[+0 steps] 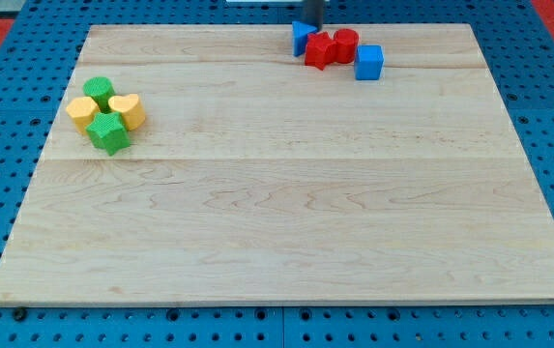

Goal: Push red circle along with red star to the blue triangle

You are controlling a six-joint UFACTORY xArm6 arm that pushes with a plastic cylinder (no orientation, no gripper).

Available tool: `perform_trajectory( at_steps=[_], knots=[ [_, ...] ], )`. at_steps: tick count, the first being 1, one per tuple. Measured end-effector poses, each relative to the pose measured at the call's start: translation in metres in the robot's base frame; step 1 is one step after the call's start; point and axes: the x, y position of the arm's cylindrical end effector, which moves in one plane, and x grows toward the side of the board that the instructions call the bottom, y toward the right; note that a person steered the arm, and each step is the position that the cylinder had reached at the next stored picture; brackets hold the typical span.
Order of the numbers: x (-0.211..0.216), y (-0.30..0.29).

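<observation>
The red star [319,50] and the red circle [345,43] lie side by side near the view's top edge, right of centre, touching each other. The blue triangle [301,37] sits against the red star's left side. The dark rod comes down from the view's top, and my tip [311,24] is right behind the blue triangle, at its top edge, just above and left of the red star. A blue cube [369,62] touches the red circle on its lower right.
At the view's left sits a tight cluster: a green circle [99,92], a yellow block [81,113], a yellow heart-like block [128,110] and a green star [108,133]. The wooden board [277,213] lies on a blue pegboard.
</observation>
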Motion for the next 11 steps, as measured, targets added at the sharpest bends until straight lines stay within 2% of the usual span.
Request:
perform_trajectory(
  at_steps=[1,3,5,6,7,8,11],
  knots=[
    [0.000,-0.028],
    [-0.001,0.005],
    [0.000,0.057],
    [0.001,0.103],
    [0.019,0.136],
    [0.035,0.132],
    [0.055,0.046]
  ],
)
